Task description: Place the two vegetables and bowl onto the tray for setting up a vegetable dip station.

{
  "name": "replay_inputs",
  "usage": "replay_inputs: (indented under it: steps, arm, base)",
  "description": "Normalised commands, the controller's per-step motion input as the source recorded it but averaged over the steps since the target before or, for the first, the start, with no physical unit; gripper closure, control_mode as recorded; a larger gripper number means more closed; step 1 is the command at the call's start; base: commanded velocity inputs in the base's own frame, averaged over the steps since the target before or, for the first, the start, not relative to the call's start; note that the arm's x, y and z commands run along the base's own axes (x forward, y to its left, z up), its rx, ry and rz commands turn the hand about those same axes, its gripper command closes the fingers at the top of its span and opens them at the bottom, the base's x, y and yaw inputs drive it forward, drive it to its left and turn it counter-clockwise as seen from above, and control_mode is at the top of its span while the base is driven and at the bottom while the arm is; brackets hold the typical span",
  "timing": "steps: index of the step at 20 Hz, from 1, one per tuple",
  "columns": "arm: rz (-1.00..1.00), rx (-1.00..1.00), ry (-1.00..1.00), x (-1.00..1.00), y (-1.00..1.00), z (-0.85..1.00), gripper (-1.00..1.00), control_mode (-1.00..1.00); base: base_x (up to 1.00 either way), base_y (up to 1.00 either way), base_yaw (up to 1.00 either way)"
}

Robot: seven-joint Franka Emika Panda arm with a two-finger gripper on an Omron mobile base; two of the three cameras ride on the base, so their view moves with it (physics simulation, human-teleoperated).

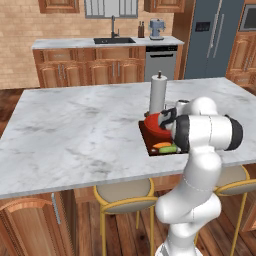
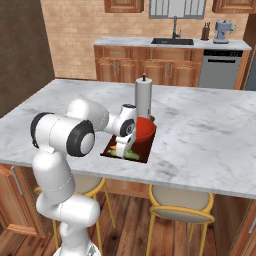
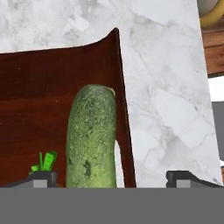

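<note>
Reddish-brown tray sat at the near edge of the marble island, w/ no readable writing or labels on anything nearby. On the tray: red bowl toward the far end, carrot and cucumber side by side at the near end, cucumber closest to the island's edge. Hand view showed the cucumber lying along the tray's short rim, just inside it, w/ a bit of green carrot top beside it. Gripper hovered just over the near end of the tray, jaws spread wide, fingertips either side of the cucumber, grasping nothing. White paper-towel roll stood upright just behind the tray's far end. Left of the tray the island top lay bare, lots of room; right of it, bare marble too. Two yellow-framed stools tucked under the island below the tray.
</note>
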Motion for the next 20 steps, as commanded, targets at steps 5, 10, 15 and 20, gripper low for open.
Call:
replay_inputs:
  steps: [5, 10, 15, 20]
  arm:
    - [0.0, 0.0, 0.0, -0.18, 0.02, 0.26, -1.0, -1.0]
    - [0.05, 0.0, 0.03, -0.27, 0.1, 0.23, -1.0, -1.0]
    - [0.31, 0.0, 0.06, -0.32, 0.26, 0.2, -1.0, -1.0]
    - [0.58, 0.0, 0.0, -0.37, 0.19, 0.17, -1.0, -1.0]
  base:
    - [0.0, 0.0, 0.0]
    - [0.0, 0.0, 0.0]
    - [0.0, 0.0, 0.0]
    - [0.0, 0.0, 0.0]
